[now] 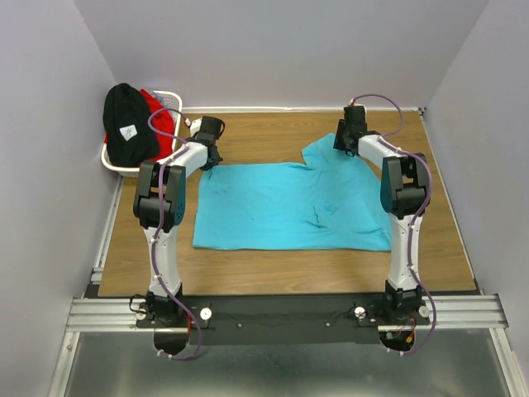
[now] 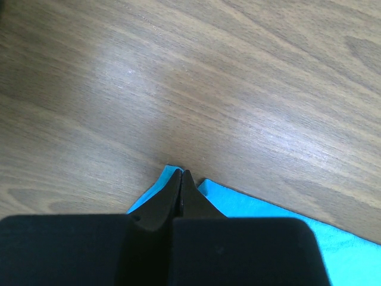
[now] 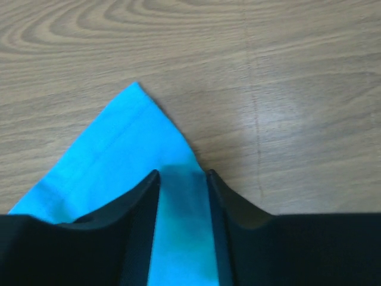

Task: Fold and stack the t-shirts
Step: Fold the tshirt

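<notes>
Basket (image 1: 118, 166) holds black shirt (image 1: 128, 124) and red shirt (image 1: 168, 122); left tool (image 2: 181, 174) pinches turquoise shirt (image 1: 281, 207), right tool (image 3: 183, 173) gapes.

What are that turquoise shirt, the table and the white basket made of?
The turquoise shirt looks like soft matte cloth, likely cotton: it wrinkles and shows a stitched hem. The table is wood or wood-look laminate, slightly shiny, with grain lines. The basket is probably white plastic, judging by its smooth rim.
</notes>
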